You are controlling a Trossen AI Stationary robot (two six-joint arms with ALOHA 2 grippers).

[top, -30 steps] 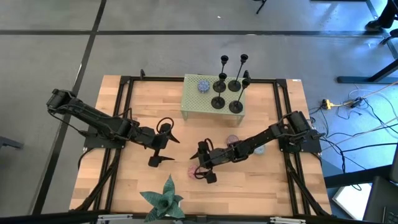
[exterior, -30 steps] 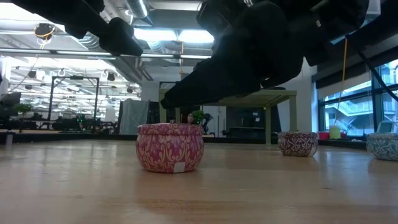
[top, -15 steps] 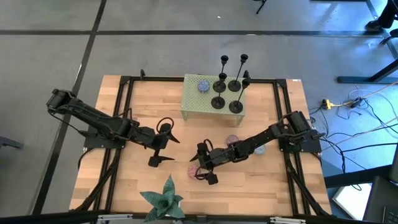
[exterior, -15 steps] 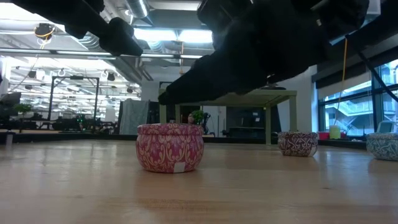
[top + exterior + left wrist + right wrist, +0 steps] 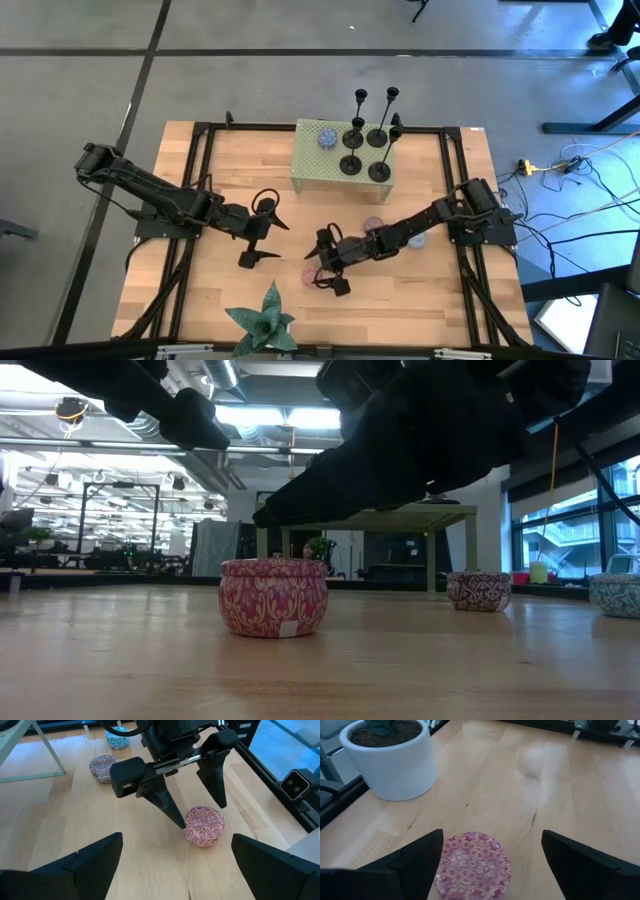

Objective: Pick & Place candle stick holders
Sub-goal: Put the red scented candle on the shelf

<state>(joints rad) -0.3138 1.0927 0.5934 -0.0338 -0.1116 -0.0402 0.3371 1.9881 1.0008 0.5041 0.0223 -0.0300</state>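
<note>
Several black candle stick holders [image 5: 365, 150] stand by their disc bases on a small green stand [image 5: 312, 165] at the table's far middle. My right gripper [image 5: 322, 265] is open near the table's middle. Its fingers hang a little above and to either side of a pink patterned tin [image 5: 472, 865] without touching it; the low view shows the tin [image 5: 273, 596] resting on the wood below the gripper [image 5: 300, 500]. My left gripper [image 5: 275, 240] waits open just left of it, with nothing between its fingers.
A pink tin [image 5: 375, 225] and a blue tin [image 5: 415, 238] sit on the table under the right arm. Another blue tin [image 5: 327, 137] shares the stand. A green leafy plant in a white pot [image 5: 265, 320] stands at the near edge. Black frame rails [image 5: 190, 200] run along both sides.
</note>
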